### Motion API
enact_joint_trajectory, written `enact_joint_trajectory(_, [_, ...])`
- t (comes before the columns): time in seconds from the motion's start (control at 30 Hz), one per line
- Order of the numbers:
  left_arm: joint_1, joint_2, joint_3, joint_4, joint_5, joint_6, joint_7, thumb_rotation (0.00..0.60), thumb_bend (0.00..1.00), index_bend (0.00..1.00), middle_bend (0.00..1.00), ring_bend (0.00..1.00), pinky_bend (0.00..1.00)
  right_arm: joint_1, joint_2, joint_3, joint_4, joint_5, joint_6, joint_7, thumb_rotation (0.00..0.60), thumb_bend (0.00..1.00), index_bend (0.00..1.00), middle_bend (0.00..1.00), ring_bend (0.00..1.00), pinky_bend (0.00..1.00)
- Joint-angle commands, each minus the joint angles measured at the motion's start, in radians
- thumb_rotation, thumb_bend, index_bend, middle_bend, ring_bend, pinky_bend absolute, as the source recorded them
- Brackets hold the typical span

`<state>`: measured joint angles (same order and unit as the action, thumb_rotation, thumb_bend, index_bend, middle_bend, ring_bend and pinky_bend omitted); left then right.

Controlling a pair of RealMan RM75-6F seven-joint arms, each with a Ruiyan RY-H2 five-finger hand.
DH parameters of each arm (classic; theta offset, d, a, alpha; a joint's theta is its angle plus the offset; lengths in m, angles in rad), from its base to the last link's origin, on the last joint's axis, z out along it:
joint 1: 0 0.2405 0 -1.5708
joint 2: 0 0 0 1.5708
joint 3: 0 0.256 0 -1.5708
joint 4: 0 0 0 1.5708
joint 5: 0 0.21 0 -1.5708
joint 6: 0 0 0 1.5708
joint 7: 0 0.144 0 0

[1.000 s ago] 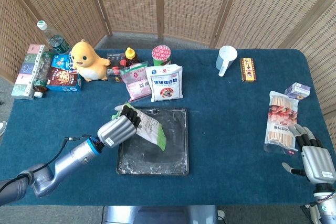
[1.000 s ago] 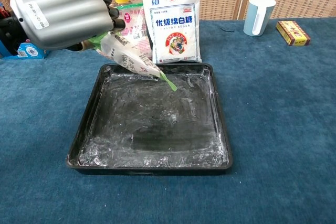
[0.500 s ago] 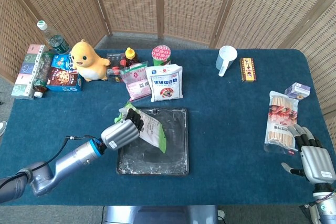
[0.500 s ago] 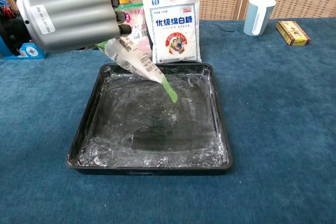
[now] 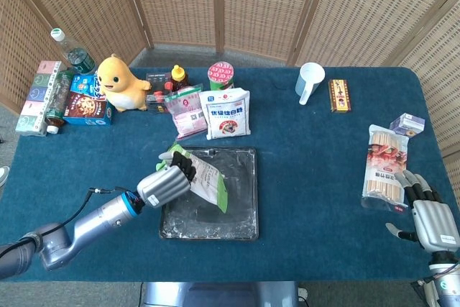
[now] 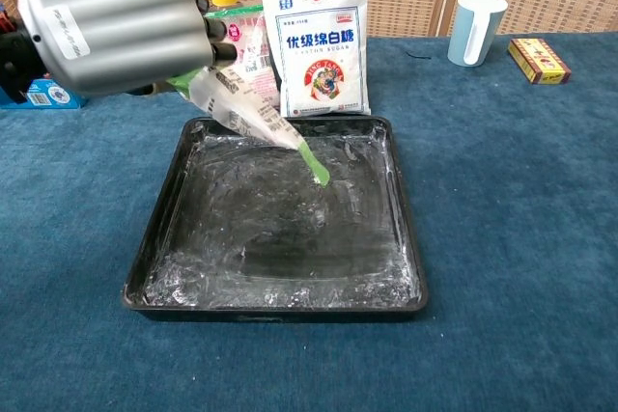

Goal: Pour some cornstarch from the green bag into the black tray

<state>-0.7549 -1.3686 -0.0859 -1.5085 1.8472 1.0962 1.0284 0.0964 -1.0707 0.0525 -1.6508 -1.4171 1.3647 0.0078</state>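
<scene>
- table (image 5: pixel 323 177): flat top under a deep-blue napped cloth; soft and grippy, so spilled powder would cling. keep all pouring inside the tray rim.
- black tray (image 6: pixel 164 229): shallow, square, rigid, with raised walls; dark glossy floor streaked with a thin white film. it lies at the table's centre, slightly toward 6 o'clock.
- left hand (image 6: pixel 121 21): ribbed grey shell, fingers clamped round the upper part of the bag, at about 10 o'clock of the tray. judged best practice: tilt gradually and shake lightly, mouth low over the tray's middle.
- green bag (image 6: pixel 246 108): thin, crinkly film pouch with a printed pale face and green edge; held slanting down, its green tip over the tray's 12 o'clock half. a little white powder is visible at the tip.
- right hand (image 5: pixel 429 213): at the table's 4 o'clock edge, fingers apart, holding nothing, just beside a long packet of bamboo sticks.
</scene>
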Motion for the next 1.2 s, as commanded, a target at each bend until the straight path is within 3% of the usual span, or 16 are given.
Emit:
enact_joint_trajectory(0.03, [0.025, -0.003, -0.003, 0.018, -0.019, 0.045, -0.055, 0.600, 0.34, 0.80, 0.86, 0.79, 0.67, 0.000, -0.001, 0.000, 0.000, 0.000, -0.001, -0.002, 0.600, 0.00, 0.00, 0.01, 0.02, 0.11])
enact_joint_trajectory(0.2, [0.062, 0.007, 0.001, 0.045, -0.042, 0.112, -0.167, 0.600, 0.33, 0.80, 0.87, 0.79, 0.68, 0.001, -0.005, -0.001, 0.002, 0.001, -0.003, -0.008, 0.600, 0.00, 0.00, 0.01, 0.02, 0.11])
enact_joint_trajectory(0.53, [0.195, -0.051, 0.006, 0.180, -0.191, 0.271, -0.647, 0.600, 0.33, 0.80, 0.87, 0.79, 0.69, 0.002, -0.009, -0.003, 0.002, 0.000, -0.005, -0.017, 0.600, 0.00, 0.00, 0.01, 0.02, 0.11])
enact_joint_trajectory(0.93, [0.263, -0.211, 0.006, 0.412, -0.336, 0.227, -1.178, 0.600, 0.33, 0.80, 0.86, 0.78, 0.68, 0.006, -0.018, -0.007, 0.002, 0.007, -0.017, -0.034, 0.600, 0.00, 0.00, 0.01, 0.02, 0.11])
enact_joint_trajectory(1.1, [0.266, -0.273, 0.014, 0.495, -0.329, 0.225, -1.273, 0.600, 0.32, 0.80, 0.83, 0.75, 0.65, 0.007, -0.020, -0.006, 0.004, 0.012, -0.020, -0.036, 0.600, 0.00, 0.00, 0.01, 0.02, 0.11])
enact_joint_trajectory(1.2, [0.267, -0.293, 0.025, 0.526, -0.322, 0.220, -1.291, 0.600, 0.30, 0.77, 0.74, 0.67, 0.59, 0.008, -0.019, -0.006, 0.004, 0.015, -0.023, -0.035, 0.600, 0.00, 0.00, 0.01, 0.02, 0.11])
